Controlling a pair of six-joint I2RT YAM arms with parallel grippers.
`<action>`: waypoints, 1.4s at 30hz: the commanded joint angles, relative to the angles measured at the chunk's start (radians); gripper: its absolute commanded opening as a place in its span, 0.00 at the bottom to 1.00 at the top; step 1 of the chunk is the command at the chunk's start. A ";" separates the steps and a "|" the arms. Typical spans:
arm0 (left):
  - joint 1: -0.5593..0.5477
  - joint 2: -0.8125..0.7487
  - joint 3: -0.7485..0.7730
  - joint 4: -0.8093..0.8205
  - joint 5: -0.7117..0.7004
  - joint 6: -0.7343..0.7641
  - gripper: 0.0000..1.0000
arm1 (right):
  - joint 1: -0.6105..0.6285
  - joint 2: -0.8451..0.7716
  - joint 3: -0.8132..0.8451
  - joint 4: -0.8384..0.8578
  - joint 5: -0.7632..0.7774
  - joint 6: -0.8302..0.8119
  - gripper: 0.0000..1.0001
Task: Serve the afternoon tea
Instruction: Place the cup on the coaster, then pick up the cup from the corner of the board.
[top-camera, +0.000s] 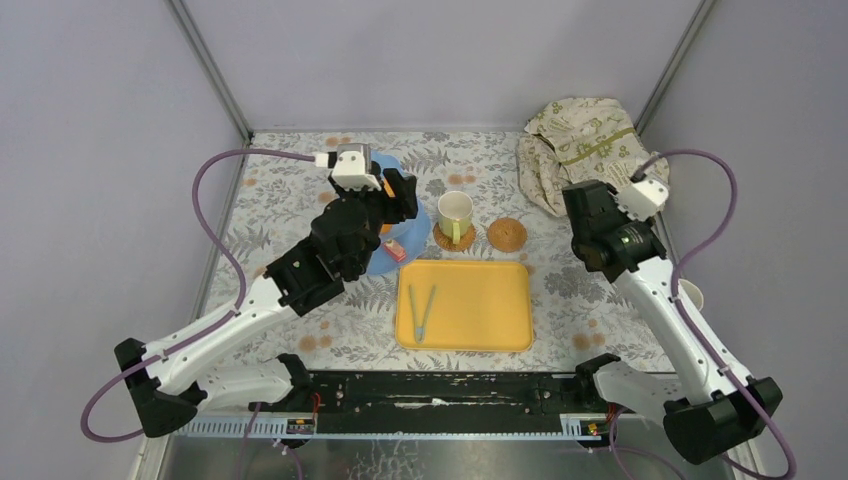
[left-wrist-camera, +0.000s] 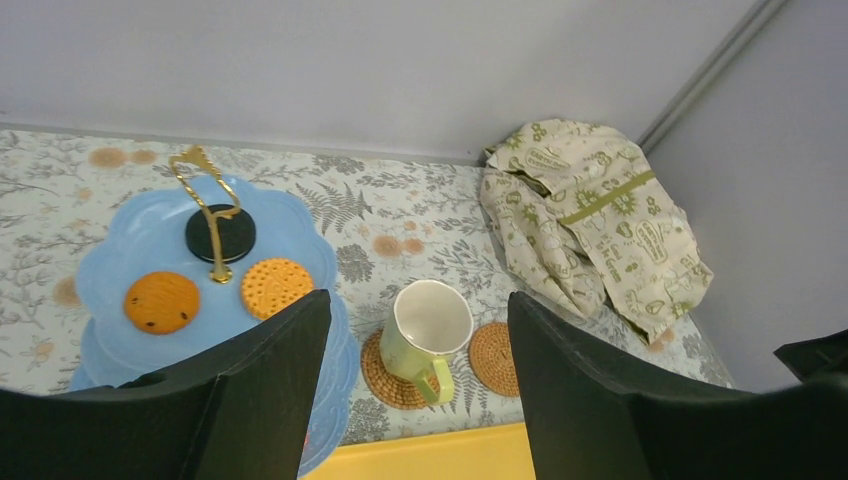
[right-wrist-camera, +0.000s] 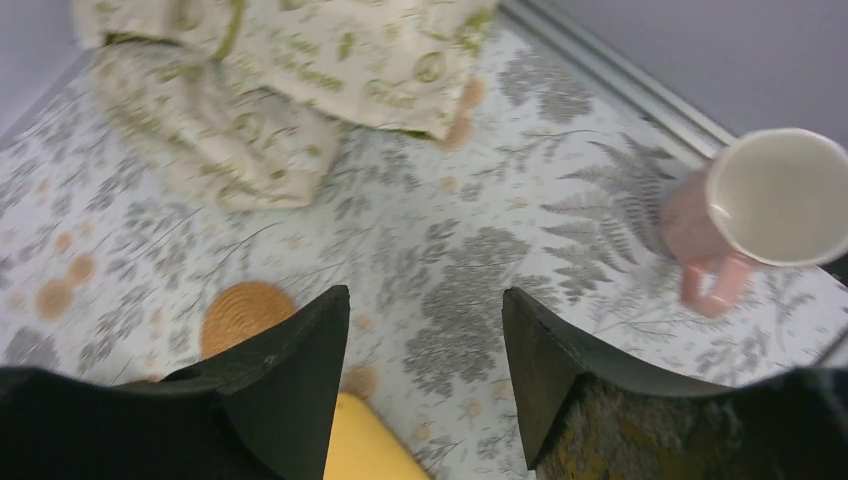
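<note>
The light-blue tier stand (top-camera: 412, 232) (left-wrist-camera: 140, 245) stands left of centre, mostly hidden under my left arm. Its top tier carries two orange biscuits (left-wrist-camera: 161, 301) (left-wrist-camera: 276, 285) and a dark round one (left-wrist-camera: 220, 233). A red pastry (top-camera: 396, 250) lies on a lower tier. A pale green cup (top-camera: 455, 212) (left-wrist-camera: 430, 325) sits on a woven coaster (top-camera: 452, 240). Beside it lies a bare coaster (top-camera: 507, 235) (left-wrist-camera: 493, 357) (right-wrist-camera: 245, 312). A pink cup (right-wrist-camera: 770, 200) stands at the table's right edge. My left gripper (top-camera: 400, 195) (left-wrist-camera: 418, 294) hangs open above the stand's right side. My right gripper (top-camera: 580, 200) (right-wrist-camera: 425, 290) is open and holds nothing.
A yellow tray (top-camera: 480, 310) with blue tongs (top-camera: 421, 308) lies near the front, between the arms. A crumpled cream cloth with green print (top-camera: 575, 145) (left-wrist-camera: 590, 215) (right-wrist-camera: 270, 90) fills the back right corner. Grey walls close the table at the back and sides.
</note>
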 joint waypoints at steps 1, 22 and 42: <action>-0.004 0.006 0.027 0.063 0.075 -0.015 0.73 | -0.112 -0.073 -0.065 -0.097 0.116 0.125 0.63; -0.003 0.002 0.042 0.020 0.189 0.043 0.75 | -0.718 0.017 -0.173 0.099 -0.242 -0.046 0.60; -0.003 -0.022 0.019 0.017 0.182 0.076 0.78 | -0.838 0.155 -0.283 0.209 -0.293 -0.020 0.60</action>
